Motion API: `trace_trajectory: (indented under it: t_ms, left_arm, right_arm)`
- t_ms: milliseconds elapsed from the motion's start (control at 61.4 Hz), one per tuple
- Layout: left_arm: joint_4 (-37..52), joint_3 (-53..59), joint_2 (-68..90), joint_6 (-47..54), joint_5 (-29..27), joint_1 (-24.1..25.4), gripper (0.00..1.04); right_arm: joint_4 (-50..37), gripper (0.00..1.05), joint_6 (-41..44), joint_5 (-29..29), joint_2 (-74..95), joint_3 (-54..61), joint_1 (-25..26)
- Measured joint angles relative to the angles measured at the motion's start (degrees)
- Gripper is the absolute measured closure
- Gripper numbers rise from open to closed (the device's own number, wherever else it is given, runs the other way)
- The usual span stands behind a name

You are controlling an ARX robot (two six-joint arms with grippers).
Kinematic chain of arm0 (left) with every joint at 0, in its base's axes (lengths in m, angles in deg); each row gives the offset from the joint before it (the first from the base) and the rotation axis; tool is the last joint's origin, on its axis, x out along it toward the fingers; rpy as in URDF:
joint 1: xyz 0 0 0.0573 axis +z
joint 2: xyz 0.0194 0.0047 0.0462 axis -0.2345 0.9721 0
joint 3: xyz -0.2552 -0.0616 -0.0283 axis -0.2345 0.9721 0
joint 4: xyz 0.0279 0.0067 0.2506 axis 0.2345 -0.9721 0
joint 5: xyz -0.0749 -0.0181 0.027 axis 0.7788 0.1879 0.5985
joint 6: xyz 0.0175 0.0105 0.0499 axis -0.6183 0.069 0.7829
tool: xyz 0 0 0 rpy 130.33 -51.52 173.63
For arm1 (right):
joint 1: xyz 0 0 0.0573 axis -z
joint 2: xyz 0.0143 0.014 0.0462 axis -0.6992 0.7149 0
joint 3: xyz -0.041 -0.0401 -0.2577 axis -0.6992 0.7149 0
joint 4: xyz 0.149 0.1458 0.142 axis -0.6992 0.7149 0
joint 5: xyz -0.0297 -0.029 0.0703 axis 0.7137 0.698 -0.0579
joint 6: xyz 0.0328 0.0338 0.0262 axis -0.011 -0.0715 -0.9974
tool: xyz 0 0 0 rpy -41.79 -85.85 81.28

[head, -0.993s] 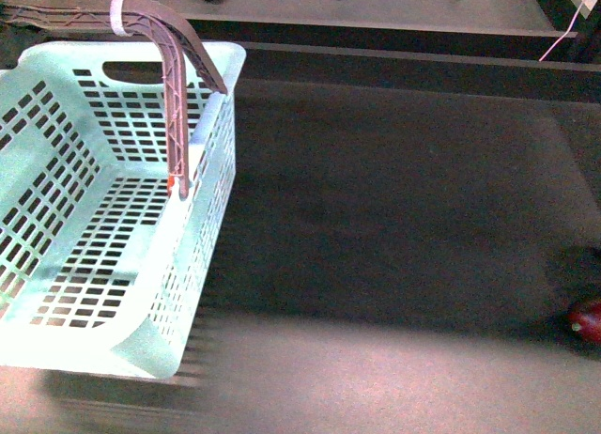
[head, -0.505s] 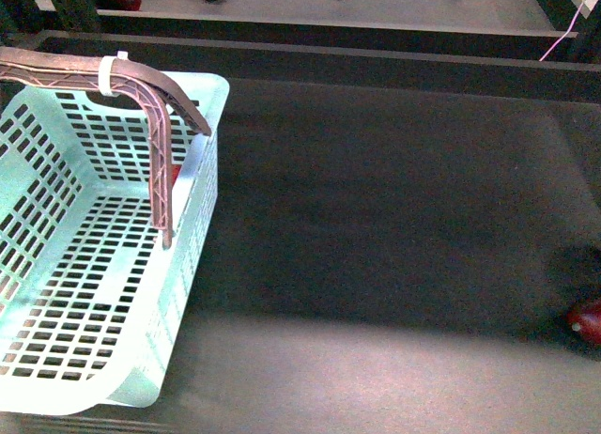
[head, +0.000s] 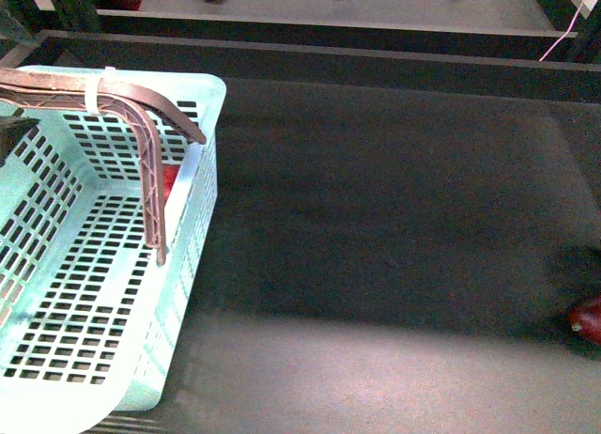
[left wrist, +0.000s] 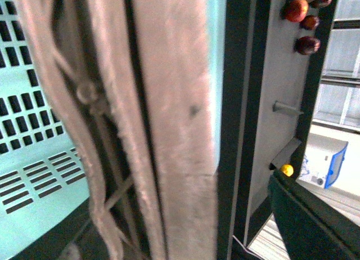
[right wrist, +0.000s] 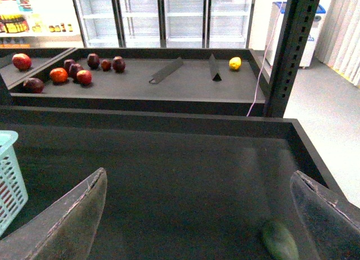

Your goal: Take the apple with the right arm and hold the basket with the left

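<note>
Take the basket (head: 94,265) as your landmark: it sits at the near-left of the dark bench (head: 394,218), its long axis running from you away toward the shelf (head: 329,7), slightly slanted. Its ribbed handle (head: 141,133) arches over the right wall. Inside the basket, behind the handle, a patch of red (head: 169,180) shows; you cannot tell whether it is the apple. A dark red fruit (head: 586,319) lies far right of the basket, at the picture's edge.

Only the left wrist view shows the handle (left wrist: 169,130) close against the camera; whether the left claw is clenched on it, you cannot tell. Only the right wrist view shows the right claw (right wrist: 197,220), spread wide, nothing between its fingers (right wrist: 67,215), and a green object (right wrist: 278,240) beyond them.
</note>
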Motion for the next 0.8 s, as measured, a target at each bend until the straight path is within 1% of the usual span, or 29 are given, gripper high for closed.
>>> trace_trajectory:
  t_ms: [16, 81, 147, 195, 228, 326, 407, 472, 488, 521, 537, 586, 602, 619, 651, 668, 700, 716, 749, 765, 798]
  left_arm:
    - [-0.4, 0.3, -1.4, -0.1, -0.5, 0.0, 0.18]
    - [-2.5, 1.1, -5.3, -0.1, -1.7, -0.4, 0.06]
    - [-6.1, 1.1, -7.9, 0.0, -2.5, -1.2, 0.08]
    - [-11.5, 0.2, -9.5, 0.0, -3.0, -2.1, 0.07]
    - [-15.4, -0.7, -10.5, 0.0, -3.9, -2.9, 0.07]
    - [-22.2, -3.0, -13.2, 0.1, -6.7, -5.0, 0.07]
    - [-24.7, -4.8, -15.7, 0.2, -9.2, -7.0, 0.07]
    - [-24.8, -5.9, -17.0, 0.3, -9.4, -7.8, 0.07]
    - [-24.1, -5.9, -17.3, 1.7, -9.3, -8.0, 0.08]
    - [-17.6, -3.7, -18.0, 7.0, -8.7, -8.0, 0.12]
    - [-11.1, -1.5, -18.4, 10.4, -8.2, -7.9, 0.16]
    - [6.5, 6.1, -19.9, 28.4, -7.1, -7.2, 0.26]
    - [8.9, 7.3, -20.1, 31.1, -7.0, -7.1, 0.28]
    - [13.5, 9.8, -20.7, 35.6, -6.7, -6.8, 0.32]
    - [20.9, 14.1, -22.0, 48.0, -6.2, -6.2, 0.39]
    - [22.4, 15.0, -22.4, 50.5, -6.0, -6.0, 0.41]
    - [27.1, 18.0, -23.9, 59.9, -5.6, -5.4, 0.48]
    - [28.0, 18.7, -24.3, 62.0, -5.5, -5.2, 0.5]
    - [30.1, 20.8, -26.1, 69.0, -5.1, -4.6, 0.57]
    - [30.3, 21.3, -26.5, 70.5, -4.9, -4.4, 0.59]
    - [31.1, 23.6, -28.4, 75.8, -4.5, -3.7, 0.67]
  right_arm:
    - [0.0, 0.09, 0.0, 0.0, 0.0, 0.0, 0.0]
    - [0.0, 0.09, 0.0, 0.0, 0.0, 0.0, 0.0]
    - [0.0, 0.09, 0.0, 0.0, 0.0, 0.0, 0.0]
    - [0.0, 0.09, 0.0, 0.0, 0.0, 0.0, 0.0]
    - [0.0, 0.09, 0.0, 0.0, 0.0, 0.0, 0.0]
    - [0.0, 0.09, 0.0, 0.0, 0.0, 0.0, 0.0]
    - [0.0, 0.09, 0.0, 0.0, 0.0, 0.0, 0.0]
    - [0.0, 0.09, 0.0, 0.0, 0.0, 0.0, 0.0]
    - [0.0, 0.09, 0.0, 0.0, 0.0, 0.0, 0.0]
    - [0.0, 0.09, 0.0, 0.0, 0.0, 0.0, 0.0]
    - [0.0, 0.09, 0.0, 0.0, 0.0, 0.0, 0.0]
    - [0.0, 0.09, 0.0, 0.0, 0.0, 0.0, 0.0]
    - [0.0, 0.09, 0.0, 0.0, 0.0, 0.0, 0.0]
    - [0.0, 0.09, 0.0, 0.1, 0.0, 0.0, 0.0]
    - [0.0, 0.09, 0.0, 0.0, 0.0, 0.0, 0.0]
    - [0.0, 0.09, 0.0, 0.0, 0.0, 0.0, 0.0]
    - [0.0, 0.09, 0.0, 0.0, 0.0, 0.0, 0.0]
    - [0.0, 0.09, 0.0, 0.0, 0.0, 0.0, 0.0]
    - [0.0, 0.09, 0.0, 0.0, 0.0, 0.0, 0.0]
    - [0.0, 0.09, 0.0, 0.0, 0.0, 0.0, 0.0]
    - [0.0, 0.09, 0.0, 0.0, 0.0, 0.0, 0.0]
